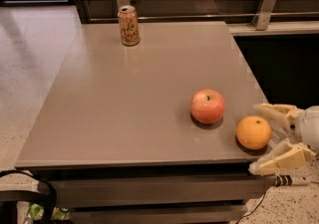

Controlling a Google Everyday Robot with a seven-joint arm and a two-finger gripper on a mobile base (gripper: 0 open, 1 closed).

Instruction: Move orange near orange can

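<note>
The orange (253, 132) sits near the table's front right corner. The orange can (128, 25) stands upright at the far left of the table, far from the fruit. My gripper (263, 138) is at the right edge of the table, open, with one cream finger behind the orange and the other in front of it. The fingers flank the orange's right side and are starting to close on it.
A red-pink apple (207, 106) lies just left of the orange. The grey table (139, 98) has drawers below its front edge. A wooden wall with metal brackets (266, 3) runs behind. A dark cable loop (30, 195) is at the lower left.
</note>
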